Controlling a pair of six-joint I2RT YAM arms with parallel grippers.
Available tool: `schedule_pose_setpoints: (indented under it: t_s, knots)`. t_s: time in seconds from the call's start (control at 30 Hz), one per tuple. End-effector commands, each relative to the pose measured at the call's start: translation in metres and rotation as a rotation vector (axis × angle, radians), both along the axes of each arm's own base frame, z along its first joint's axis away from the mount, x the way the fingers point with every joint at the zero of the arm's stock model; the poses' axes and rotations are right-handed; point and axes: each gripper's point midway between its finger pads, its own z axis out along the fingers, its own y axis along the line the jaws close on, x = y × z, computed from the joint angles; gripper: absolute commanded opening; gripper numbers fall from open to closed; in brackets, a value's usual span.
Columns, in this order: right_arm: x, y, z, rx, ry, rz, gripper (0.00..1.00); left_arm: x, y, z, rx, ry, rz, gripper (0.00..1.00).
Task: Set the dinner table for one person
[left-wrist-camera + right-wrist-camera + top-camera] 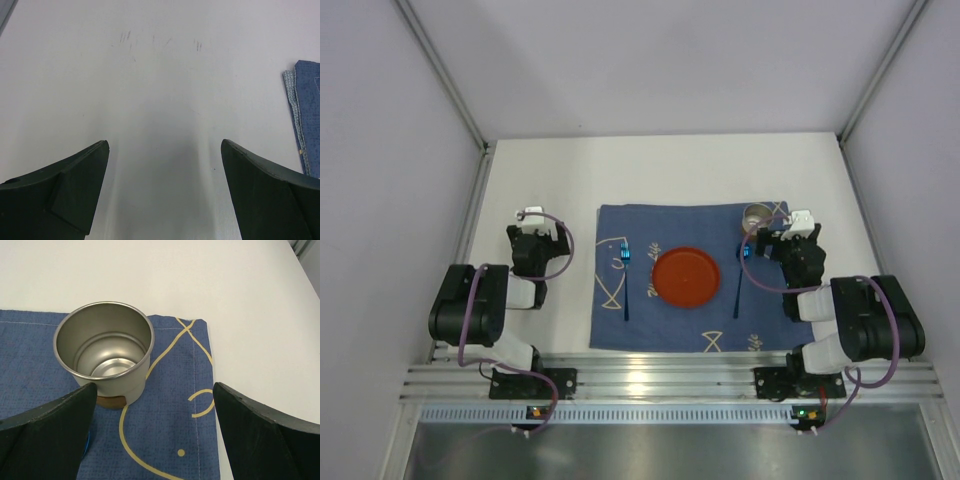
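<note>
You see both claws spread apart, nothing held: left gripper [164, 144] over the dinner table [160, 75], right gripper [155, 386] near the upright steel cup [105, 347] on the blue placemat [175, 430].

Plain pale lilac-grey walls [670, 60] on three sides; slanted metal posts [440, 70] at back corners; aluminium rail [670, 378] along near edge.

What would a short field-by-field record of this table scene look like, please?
surface: white dinner table, blue placemat with fish drawings on it
mat centre: red plate
beside plate: left utensil and right utensil, blue-handled, kind unclear
mat far right corner: metal cup, upright, empty
left claw: open, empty, over bare table
right claw: open, empty, just short of the cup
</note>
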Motion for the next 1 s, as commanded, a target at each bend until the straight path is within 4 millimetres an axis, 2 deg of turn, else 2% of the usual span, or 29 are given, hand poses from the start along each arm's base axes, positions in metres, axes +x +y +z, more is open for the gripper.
schedule_pose_setpoints:
  t_s: [0.0,0.53,0.7,0.97]
  knots:
    - [0.013,0.002,0.034,0.002,-0.116,0.02,1.0,0.007,-0.002,0.021,-0.013,-0.087,-0.01,0.99]
    - [0.014,0.002,0.034,0.005,-0.114,0.018,1.0,0.007,-0.002,0.021,-0.013,-0.087,-0.01,0.99]
    - [0.019,-0.015,0.031,0.041,-0.087,-0.09,1.0,0.007,-0.002,0.021,-0.014,-0.087,-0.011,0.99]
    - [0.019,-0.015,0.03,0.041,-0.084,-0.09,1.0,0.007,-0.002,0.021,-0.013,-0.089,-0.01,0.99]
